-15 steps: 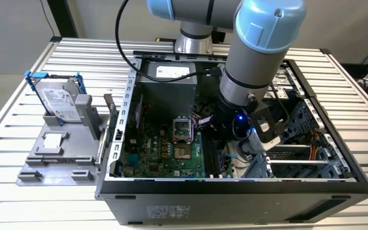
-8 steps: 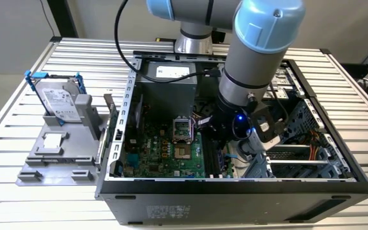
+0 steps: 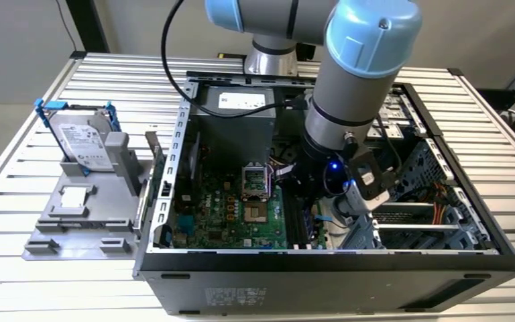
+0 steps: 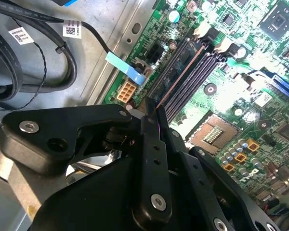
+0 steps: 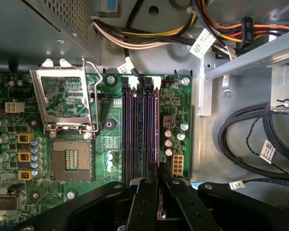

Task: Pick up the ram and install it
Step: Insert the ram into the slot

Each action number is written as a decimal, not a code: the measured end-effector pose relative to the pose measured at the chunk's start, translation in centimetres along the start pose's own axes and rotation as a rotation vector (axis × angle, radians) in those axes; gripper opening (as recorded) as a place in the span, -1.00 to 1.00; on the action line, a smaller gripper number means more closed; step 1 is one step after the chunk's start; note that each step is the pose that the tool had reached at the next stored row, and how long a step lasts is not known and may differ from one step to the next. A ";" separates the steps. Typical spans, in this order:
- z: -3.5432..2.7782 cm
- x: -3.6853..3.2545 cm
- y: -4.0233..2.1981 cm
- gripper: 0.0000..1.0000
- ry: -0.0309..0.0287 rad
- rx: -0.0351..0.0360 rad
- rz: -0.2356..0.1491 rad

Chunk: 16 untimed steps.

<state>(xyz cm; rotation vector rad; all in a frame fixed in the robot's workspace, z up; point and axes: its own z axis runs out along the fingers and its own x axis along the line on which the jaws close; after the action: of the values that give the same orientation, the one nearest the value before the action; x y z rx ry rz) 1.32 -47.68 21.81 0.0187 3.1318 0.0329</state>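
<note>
My gripper point(image 3: 310, 201) reaches down into the open computer case point(image 3: 329, 275), over the long memory slots point(image 5: 135, 130) of the green motherboard point(image 3: 231, 215). In both wrist views the black fingers point(image 5: 149, 183) stand close together at one end of the slots. A thin brownish-dark edge, the ram point(image 4: 180, 73) seen edge-on, runs from between the fingers point(image 4: 156, 139) along the slot nearest the case wall. The gripper point(image 4: 151, 108) point(image 5: 159, 171) is shut on it. Whether the ram sits fully down in the slot is hidden by the fingers.
The CPU socket point(image 5: 70, 159) with its raised metal frame lies beside the slots. Black cables point(image 5: 245, 139) and a wire bundle point(image 5: 149, 33) crowd the case wall. Outside the case, at the exterior view's left, a silver hard drive point(image 3: 83, 141) stands on a grey fixture point(image 3: 78, 208).
</note>
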 end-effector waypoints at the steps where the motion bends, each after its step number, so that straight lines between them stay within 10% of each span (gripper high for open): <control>1: 0.02 0.00 0.00 -1.00 0.0000 -0.0001 0.000; 16: -0.22 0.04 0.01 -1.00 0.0000 -0.0004 0.006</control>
<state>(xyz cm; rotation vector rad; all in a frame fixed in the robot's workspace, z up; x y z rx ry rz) 1.27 -47.67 22.04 0.0275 3.1318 0.0335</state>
